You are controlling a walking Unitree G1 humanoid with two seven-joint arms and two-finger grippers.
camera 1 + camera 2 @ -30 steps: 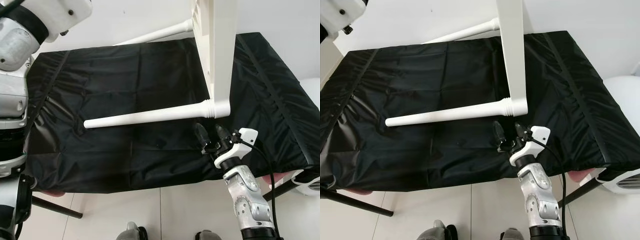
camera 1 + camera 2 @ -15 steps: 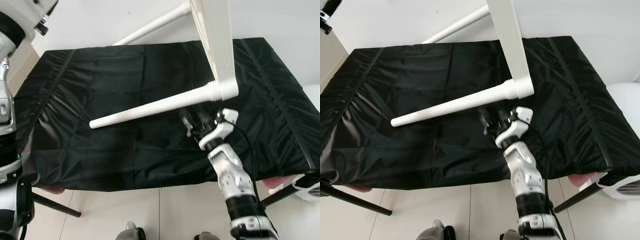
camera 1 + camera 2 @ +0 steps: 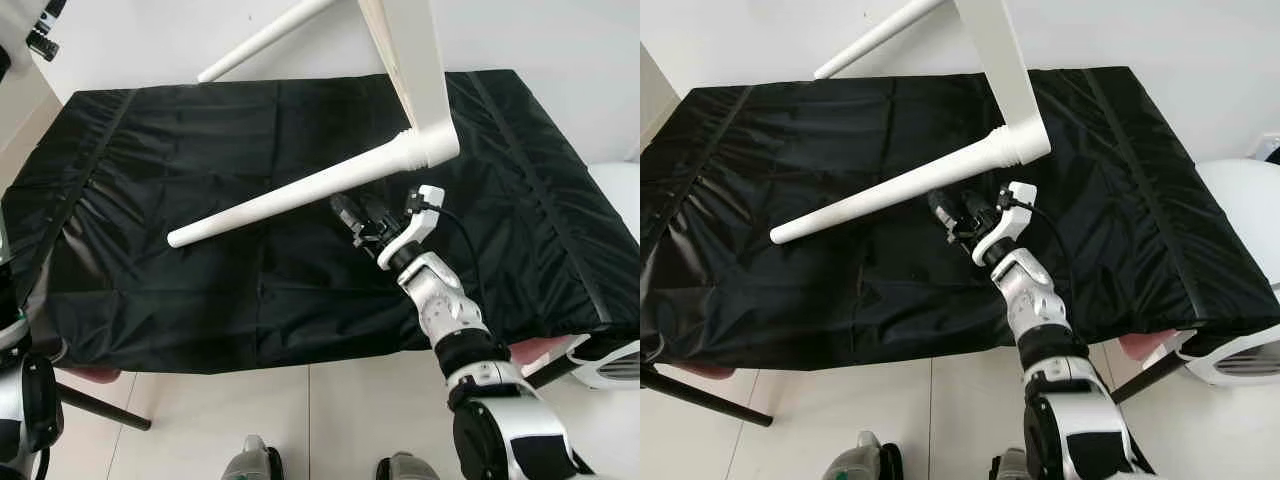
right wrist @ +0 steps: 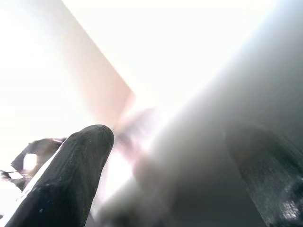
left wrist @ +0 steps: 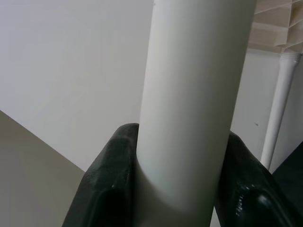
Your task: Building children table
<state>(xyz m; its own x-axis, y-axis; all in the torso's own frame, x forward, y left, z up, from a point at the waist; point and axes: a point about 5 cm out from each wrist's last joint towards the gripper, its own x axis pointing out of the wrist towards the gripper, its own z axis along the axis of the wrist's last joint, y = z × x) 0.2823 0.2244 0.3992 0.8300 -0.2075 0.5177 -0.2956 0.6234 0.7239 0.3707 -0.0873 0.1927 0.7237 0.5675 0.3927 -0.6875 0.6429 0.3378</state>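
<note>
table frame (image 3: 415, 70) tilted above the surface (image 3: 150, 150), one leg (image 3: 300, 195) slanting down-left over it; right gripper (image 3: 358, 215) just under that leg, near its joint.

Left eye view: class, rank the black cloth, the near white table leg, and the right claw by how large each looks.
1. black cloth, by far the largest.
2. near white table leg, long and thin, lying above the cloth.
3. right claw, just under that leg.
The claw sits nearer the camera, yet looks smallest.

Clamped between the left gripper's (image 5: 182, 189) glossy black plastic-looking fingers (image 5: 106, 184), the table leg (image 5: 196, 94) looks smooth, matt white; below, the black cloth (image 3: 200, 180) is wrinkled, faintly sheened.
</note>
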